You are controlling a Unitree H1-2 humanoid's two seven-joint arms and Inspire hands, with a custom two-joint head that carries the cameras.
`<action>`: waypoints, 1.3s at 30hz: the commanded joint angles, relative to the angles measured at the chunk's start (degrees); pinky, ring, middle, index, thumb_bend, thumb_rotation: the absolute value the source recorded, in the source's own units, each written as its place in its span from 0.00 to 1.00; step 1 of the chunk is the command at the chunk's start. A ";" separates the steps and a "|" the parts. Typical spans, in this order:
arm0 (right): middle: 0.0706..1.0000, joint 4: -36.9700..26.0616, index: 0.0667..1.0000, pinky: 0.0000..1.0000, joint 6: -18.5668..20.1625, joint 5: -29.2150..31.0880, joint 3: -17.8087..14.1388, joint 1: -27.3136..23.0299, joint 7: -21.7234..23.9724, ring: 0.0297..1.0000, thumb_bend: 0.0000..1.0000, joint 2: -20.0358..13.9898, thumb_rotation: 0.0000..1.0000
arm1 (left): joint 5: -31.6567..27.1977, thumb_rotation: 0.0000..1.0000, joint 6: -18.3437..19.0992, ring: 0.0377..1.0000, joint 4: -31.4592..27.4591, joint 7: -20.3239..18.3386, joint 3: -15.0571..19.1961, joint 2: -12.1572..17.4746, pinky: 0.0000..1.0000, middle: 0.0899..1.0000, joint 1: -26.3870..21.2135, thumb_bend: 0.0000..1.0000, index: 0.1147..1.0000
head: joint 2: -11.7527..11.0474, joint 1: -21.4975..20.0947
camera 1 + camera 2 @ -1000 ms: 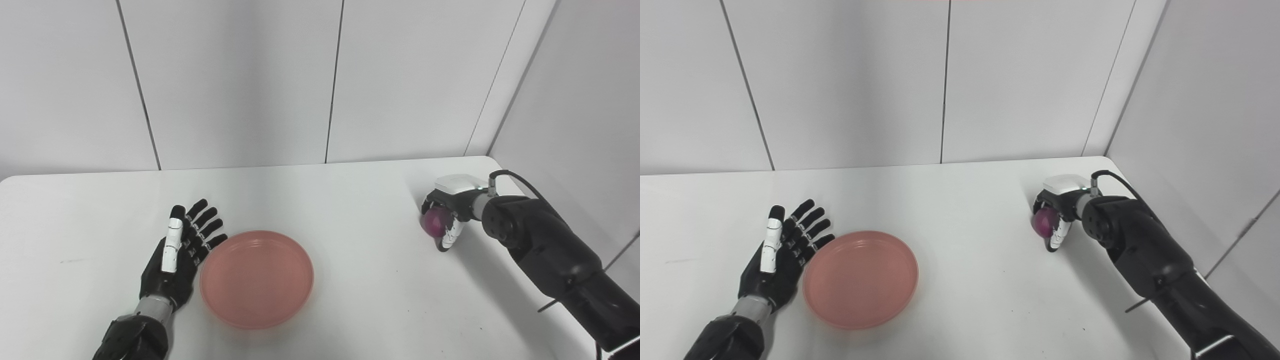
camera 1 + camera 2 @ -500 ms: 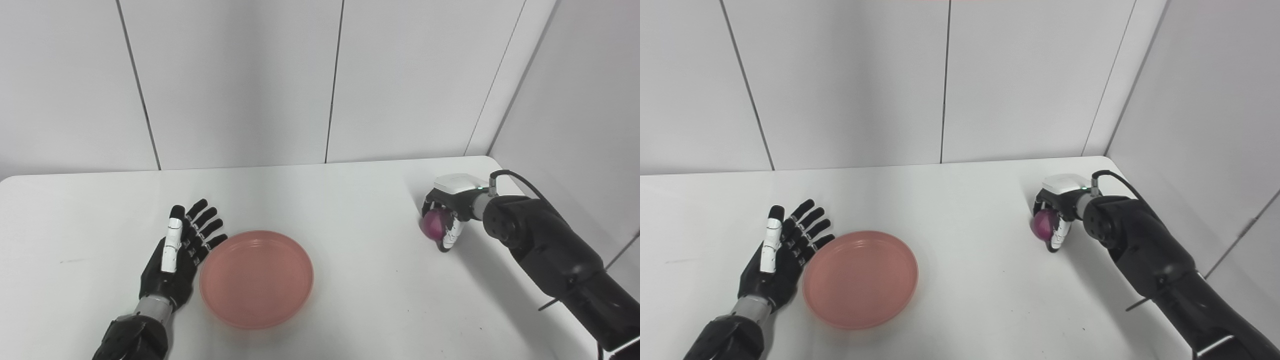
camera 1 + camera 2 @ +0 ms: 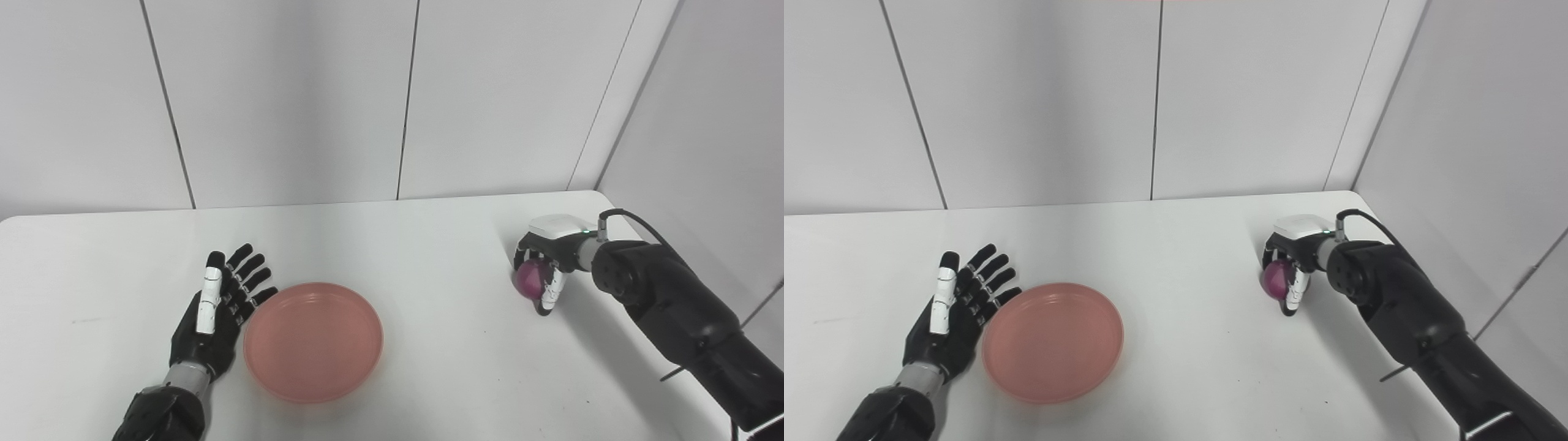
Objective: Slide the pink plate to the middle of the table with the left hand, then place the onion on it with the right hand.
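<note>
The pink plate [image 3: 313,340] lies flat on the white table, a little left of the middle. My left hand [image 3: 215,315] rests open beside the plate's left rim, fingers spread and pointing away from me, with nothing in it. Far to the right, the purple onion [image 3: 529,277] sits in my right hand [image 3: 547,269], whose fingers curl around it from above and the right. The onion rests on the table surface.
The white table [image 3: 429,257] ends at grey wall panels behind and on the right. A black cable [image 3: 637,222] loops over my right wrist. The table's right edge runs close under my right arm.
My right hand with the onion has hardly moved. The plate and my left hand stay where they were.
</note>
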 commanded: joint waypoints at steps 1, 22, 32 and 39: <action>0.45 -1.17 0.64 0.41 -1.71 0.69 -0.89 -1.79 0.32 0.46 0.57 -1.48 0.00 | 1.38 0.87 3.99 0.88 4.07 1.49 -0.31 0.35 0.75 0.89 2.86 0.81 0.85 | 0.05 0.01; 0.44 -8.25 0.46 0.31 -2.59 0.62 -1.38 -6.76 4.71 0.36 0.53 -1.59 0.00 | 1.38 0.86 3.41 0.88 5.68 1.42 -0.64 0.51 0.74 0.88 2.20 0.83 0.84 | -0.06 -0.07; 0.44 -12.42 0.46 0.34 -2.87 1.79 -1.66 -10.60 7.15 0.39 0.53 -0.42 0.00 | 1.73 0.86 3.35 0.88 5.57 1.75 -0.91 0.25 0.74 0.89 2.12 0.83 0.84 | -0.12 0.60; 0.45 -16.43 0.46 0.35 -3.98 0.48 -0.81 -13.04 7.46 0.41 0.53 1.67 0.00 | 1.83 0.85 2.70 0.89 6.37 1.44 -1.02 -0.17 0.76 0.90 2.02 0.83 0.84 | -0.24 2.34</action>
